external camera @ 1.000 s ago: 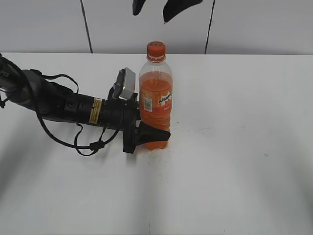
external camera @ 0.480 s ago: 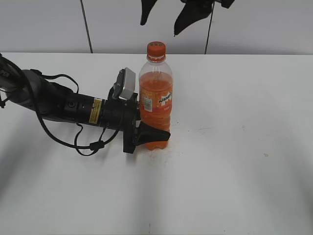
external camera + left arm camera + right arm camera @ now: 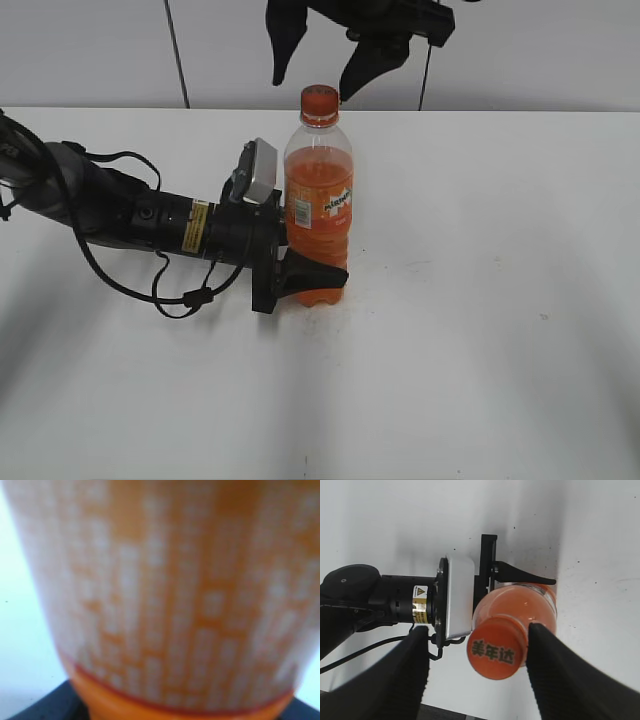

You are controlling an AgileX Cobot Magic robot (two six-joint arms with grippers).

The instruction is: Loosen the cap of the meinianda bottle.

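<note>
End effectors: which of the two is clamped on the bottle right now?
The left end effector, low on the meinianda bottle near its base. The right end effector hangs open above, fingers either side of the cap, not touching.

Bottle (image 3: 320,215): clear plastic, orange drink, upright on white table (image 3: 480,330). Cap (image 3: 319,102): orange, on the neck. Left gripper (image 3: 310,278): clamped around bottle's lower part, arm lying along the table. Right gripper (image 3: 315,65): above cap, jaws spread, not touching.

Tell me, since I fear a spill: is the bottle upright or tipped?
Upright. The bottle stands on its base on the table, cap on top, with the left tool clamped around its lower part.
</note>
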